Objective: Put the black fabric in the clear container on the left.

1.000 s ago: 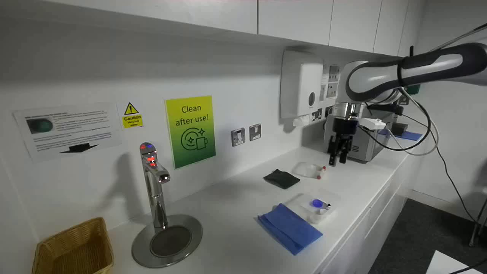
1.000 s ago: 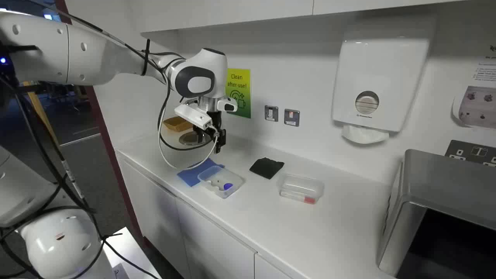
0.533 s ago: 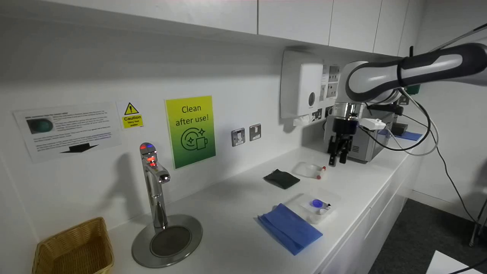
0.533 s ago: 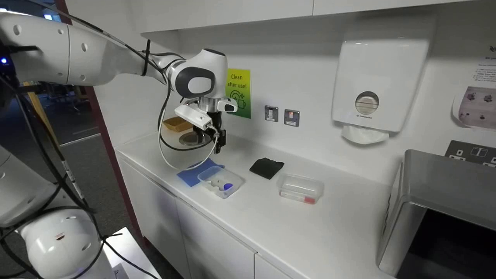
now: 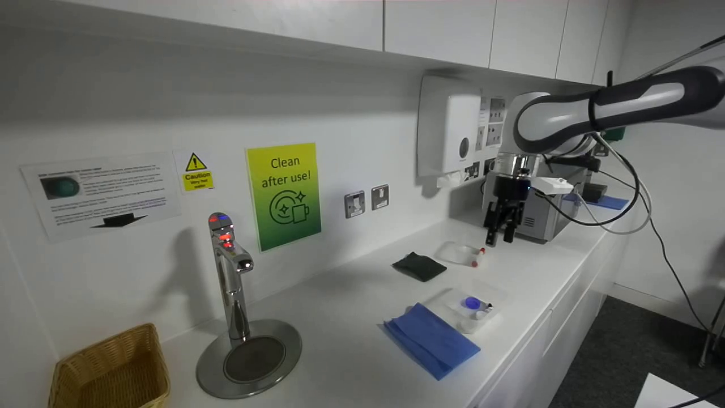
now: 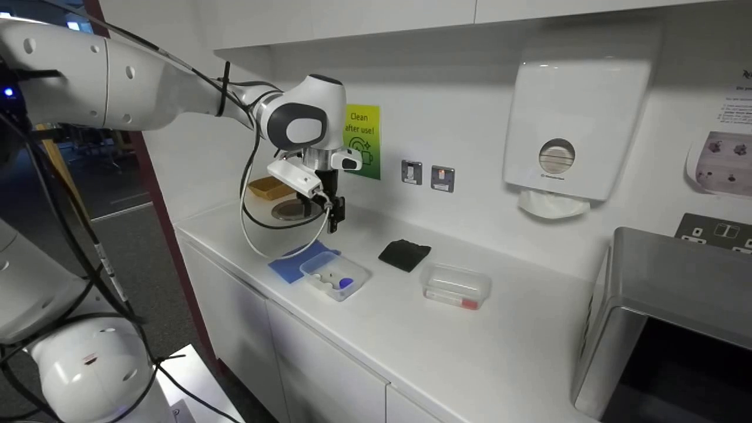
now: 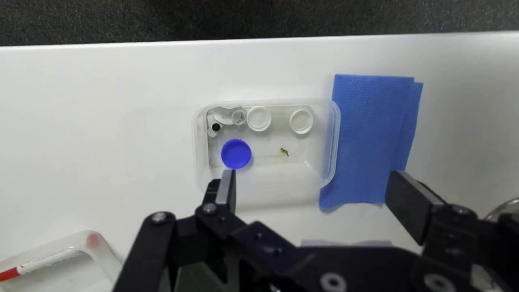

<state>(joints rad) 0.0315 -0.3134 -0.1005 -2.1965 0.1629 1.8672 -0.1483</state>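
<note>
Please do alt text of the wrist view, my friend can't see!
A clear tub with a blue cap and white caps inside sits on a white counter. The robot's open jaws show at the bottom. A blue cloth lies to the tub's right; part of another tub shows bottom left.

You have the black fabric point(image 6: 404, 255) lying limp on the white counter point(image 6: 505, 352), a small, roughly square piece with one rumpled edge. To its left in an exterior view, near but apart, you see the clear container point(image 6: 351, 268): low, rectangular, round-cornered, upright and open at the top. Your wrist view shows a round blue cap point(image 7: 236, 154) and white caps point(image 7: 259, 119) inside it
</note>
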